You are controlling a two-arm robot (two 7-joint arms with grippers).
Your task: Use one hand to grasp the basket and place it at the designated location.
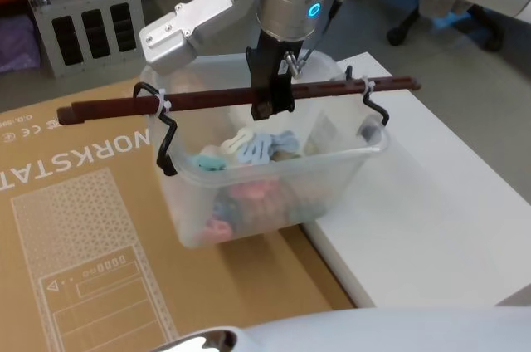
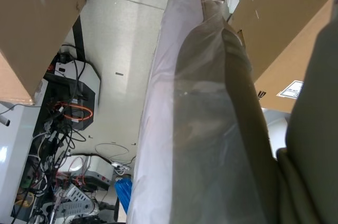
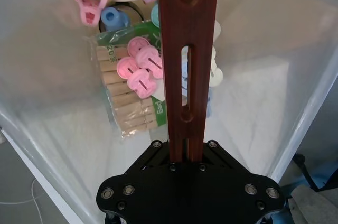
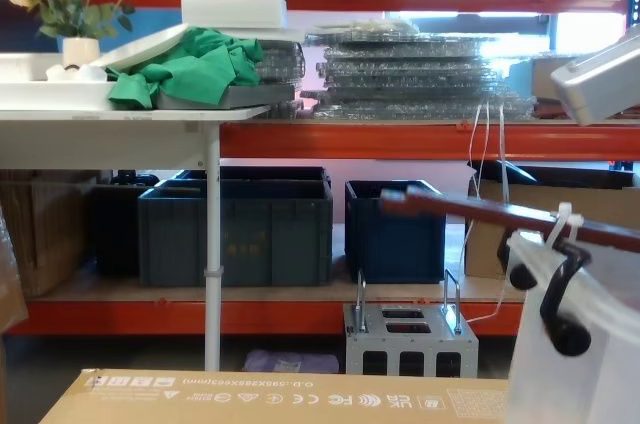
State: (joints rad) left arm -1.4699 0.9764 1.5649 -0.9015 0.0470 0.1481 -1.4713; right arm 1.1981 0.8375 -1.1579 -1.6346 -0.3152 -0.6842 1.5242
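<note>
My right gripper comes down from above and is clamped tight on the middle of the brown bar. The bar is the handle of the clear basket. Two black hooks hold the bar to the basket's rim, one at each end, and white ties wrap the bar where the hooks hang.

The basket is over the left edge of the white desk. Part of it is over the desk's far left corner and part is over the flat cardboard box beside the desk. I cannot tell if its bottom touches them.

Inside the basket I see a pack of wooden pegs and pink clips lying on top of it.

A grey metal rack stands on the floor past the box.
</note>
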